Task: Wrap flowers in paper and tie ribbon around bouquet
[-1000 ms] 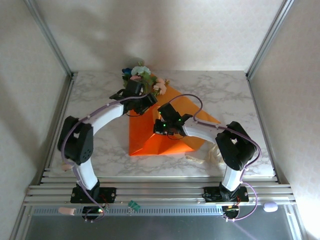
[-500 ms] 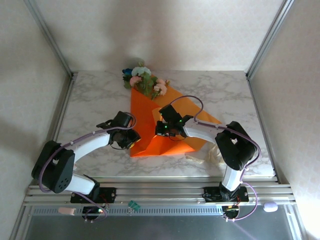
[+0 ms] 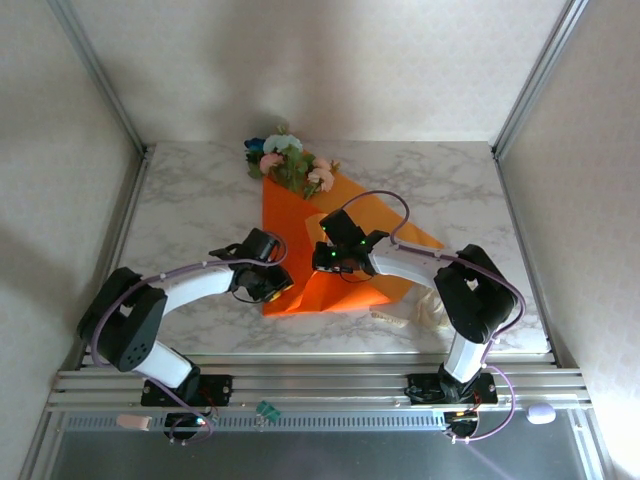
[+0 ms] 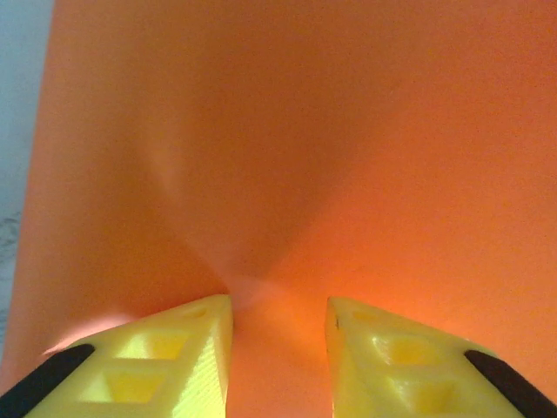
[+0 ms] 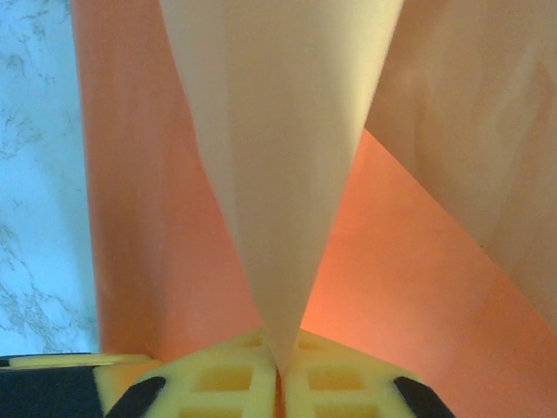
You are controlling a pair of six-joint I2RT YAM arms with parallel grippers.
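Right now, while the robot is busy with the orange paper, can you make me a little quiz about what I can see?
1. True or false: the flowers lie at the far end of the paper, away from the arm bases.
2. Pick one. The right gripper is: A) open above the bare table, B) shut on a fold of the paper, C) holding the flowers.
3. Fill the gap: on the left gripper, the jaws stand ___, with the paper showing between them.

Key: 1 true. 2 B. 3 open.
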